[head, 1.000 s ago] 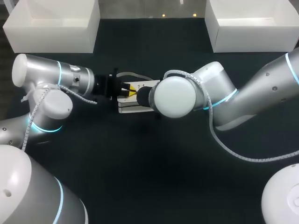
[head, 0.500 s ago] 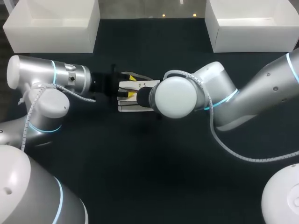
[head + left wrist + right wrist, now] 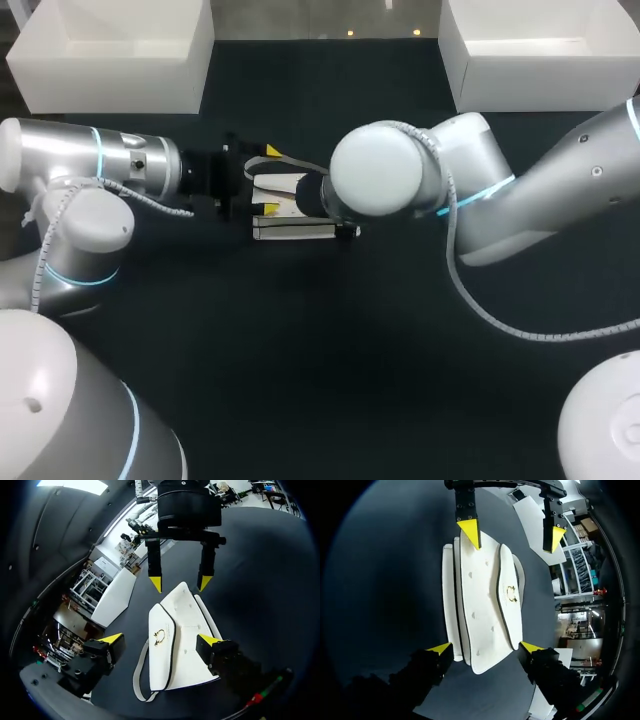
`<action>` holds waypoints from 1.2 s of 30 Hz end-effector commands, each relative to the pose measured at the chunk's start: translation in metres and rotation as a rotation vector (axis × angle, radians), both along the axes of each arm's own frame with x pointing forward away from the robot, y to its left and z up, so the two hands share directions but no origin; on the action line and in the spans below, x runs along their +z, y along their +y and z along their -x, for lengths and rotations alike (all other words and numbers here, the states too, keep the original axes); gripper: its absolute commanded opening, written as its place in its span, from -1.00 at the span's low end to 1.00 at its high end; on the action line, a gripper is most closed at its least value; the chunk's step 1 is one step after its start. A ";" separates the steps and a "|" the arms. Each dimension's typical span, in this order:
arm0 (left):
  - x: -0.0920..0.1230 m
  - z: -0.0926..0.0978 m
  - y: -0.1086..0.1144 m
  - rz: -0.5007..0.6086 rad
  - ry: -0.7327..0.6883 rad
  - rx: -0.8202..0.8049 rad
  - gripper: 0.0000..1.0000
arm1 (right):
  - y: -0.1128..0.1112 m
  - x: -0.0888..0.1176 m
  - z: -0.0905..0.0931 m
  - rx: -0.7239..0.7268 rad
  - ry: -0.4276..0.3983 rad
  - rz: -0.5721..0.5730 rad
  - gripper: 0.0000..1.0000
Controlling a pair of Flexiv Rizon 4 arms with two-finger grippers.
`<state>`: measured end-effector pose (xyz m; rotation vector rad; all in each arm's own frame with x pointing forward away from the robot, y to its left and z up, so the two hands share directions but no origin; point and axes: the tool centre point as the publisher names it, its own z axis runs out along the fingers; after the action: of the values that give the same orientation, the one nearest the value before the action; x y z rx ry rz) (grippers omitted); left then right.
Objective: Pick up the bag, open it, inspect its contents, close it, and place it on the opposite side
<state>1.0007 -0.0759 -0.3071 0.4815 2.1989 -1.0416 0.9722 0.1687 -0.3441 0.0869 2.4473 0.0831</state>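
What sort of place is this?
Probably a robot test bench: left arm and right arm meet over a white bag on a dark table, white boxes at its far edge.

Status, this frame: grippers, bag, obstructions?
Both open: left gripper, right gripper, at opposite ends of bag. It lies flat on table, flap closed. Nothing blocking.

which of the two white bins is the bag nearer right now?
The left bin, at the table's far left corner. The bag lies left of centre; the right bin sits farther off.
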 end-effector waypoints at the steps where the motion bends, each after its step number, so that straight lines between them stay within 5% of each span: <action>1: 0.011 0.003 0.010 -0.027 0.043 0.017 1.00 | -0.004 0.021 -0.003 0.012 0.073 0.009 1.00; 16: 0.029 0.010 0.045 -0.171 0.323 0.067 1.00 | -0.022 0.044 -0.011 -0.015 0.255 -0.002 1.00; 18: 0.027 0.017 0.052 -0.374 0.303 0.050 1.00 | -0.027 0.044 -0.011 -0.026 0.312 -0.003 1.00; 36: 0.027 0.017 0.052 -0.374 0.303 0.050 1.00 | -0.027 0.044 -0.011 -0.026 0.312 -0.003 1.00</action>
<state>0.9810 -0.0241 -0.2794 0.4470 2.6778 -0.7101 0.9823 0.1403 -0.3012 0.1428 2.7525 0.0715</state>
